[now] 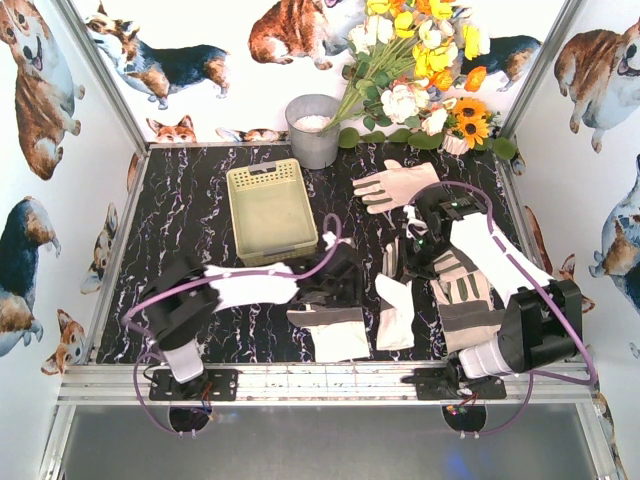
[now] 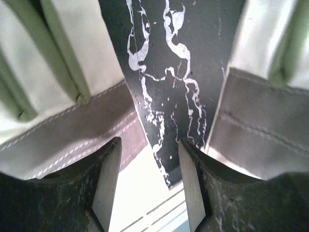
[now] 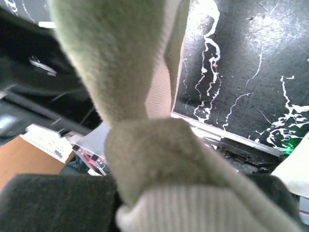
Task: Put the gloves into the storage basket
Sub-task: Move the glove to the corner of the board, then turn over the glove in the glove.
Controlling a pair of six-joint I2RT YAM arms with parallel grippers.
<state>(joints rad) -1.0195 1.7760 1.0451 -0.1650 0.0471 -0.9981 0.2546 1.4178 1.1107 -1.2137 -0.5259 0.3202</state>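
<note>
Gloves (image 1: 395,185) number five as far as I can count, all outside the one storage basket (image 1: 272,210): four lie on the table (image 1: 200,200), one is clamped in the right gripper (image 1: 413,245); the left gripper (image 2: 149,188) stands apart, empty, between two of them

Right of the basket (image 1: 272,210), the right arm (image 1: 490,265) covers much of a flat glove (image 1: 462,300). The right gripper (image 1: 410,248) is too small there to show its jaws. From its wrist, the pinched glove (image 3: 145,145) fills the lens, blurred, hiding the fingers. From the left wrist, a left-hand glove (image 2: 58,96) and a right-hand glove (image 2: 260,121) run off opposite edges.
</note>
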